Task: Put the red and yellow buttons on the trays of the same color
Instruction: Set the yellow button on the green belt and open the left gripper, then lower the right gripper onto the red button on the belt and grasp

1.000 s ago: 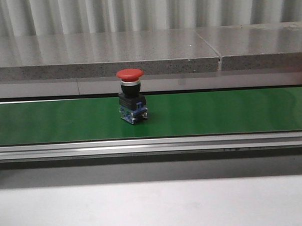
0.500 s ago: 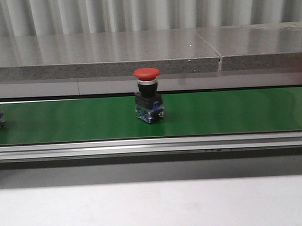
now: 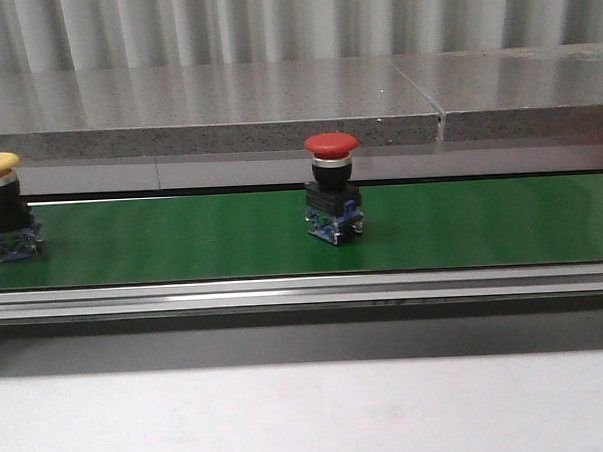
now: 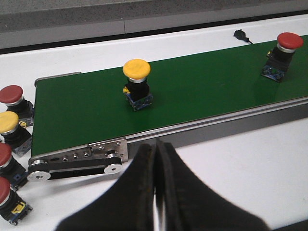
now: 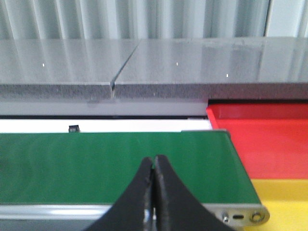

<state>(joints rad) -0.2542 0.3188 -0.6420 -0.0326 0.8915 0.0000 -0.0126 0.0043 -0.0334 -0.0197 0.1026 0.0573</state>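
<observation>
A white bench fills the foreground of the front view, with a grey speckled ledge and a ribbed wall beyond it. Just past the bare bench top runs a green conveyor belt in a metal frame, spanning the view from side to side. On the belt, the red button stands upright a little right of centre, toward 1 o'clock from the middle of the front view, its mushroom cap on a black body with a blue base. The yellow button stands upright at the belt's left end, at about 9 o'clock, partly cut by the frame edge. The left wrist view shows the left end effector clenched, its dark fingers pressed together and holding nothing, hovering over the bench just short of the belt's roller end. Beside that end of the belt, a cluster of spare buttons, red and yellow, sits on the bench. In the right wrist view, the right end effector is likewise clenched and empty, above the belt's other end; just past that end lie the yellow tray nearer and the red tray farther, touching each other.
</observation>
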